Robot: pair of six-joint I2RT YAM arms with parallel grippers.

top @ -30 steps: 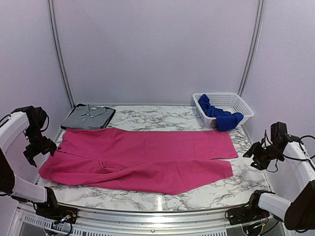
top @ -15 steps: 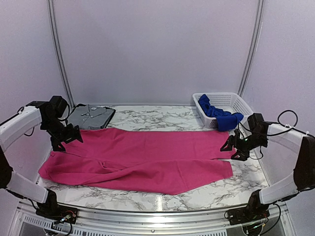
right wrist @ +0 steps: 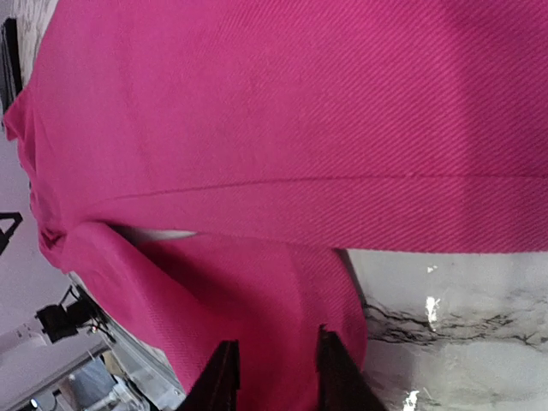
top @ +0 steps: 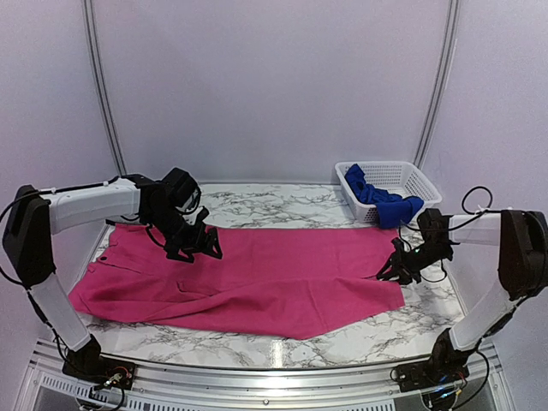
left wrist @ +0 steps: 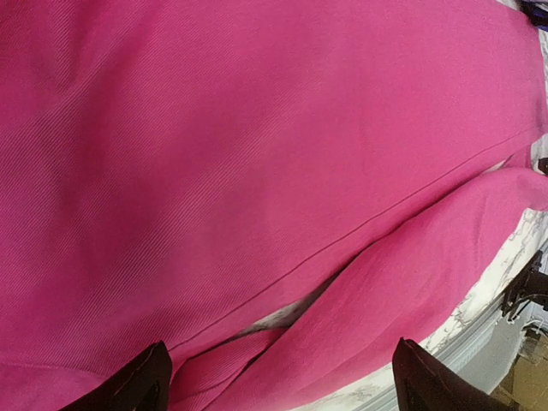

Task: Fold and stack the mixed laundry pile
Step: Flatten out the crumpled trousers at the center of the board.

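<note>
Holds the left gripper (top: 193, 246) released, fingers (left wrist: 144, 384) spread wide, with nothing between them. Hovers it low over the left-middle part of the large magenta-pink cloth garment (top: 274, 274), above a straight seam and a fold where one layer laps over another. Holds the right gripper (top: 396, 267) down at the right end of that garment, by the cut edge of the near leg. Parts its fingers (right wrist: 221, 377) only narrowly there, with flat pink cloth showing in the gap and nothing pinched. Finds the pink garment spread flat across nearly the whole white-and-grey marble tabletop (top: 257, 204). Finds the smaller royal blue cloth garment (top: 385, 204) well apart at the far right, bunched in the white plastic mesh basket (top: 402, 169) and drooping over its near rim.
</note>
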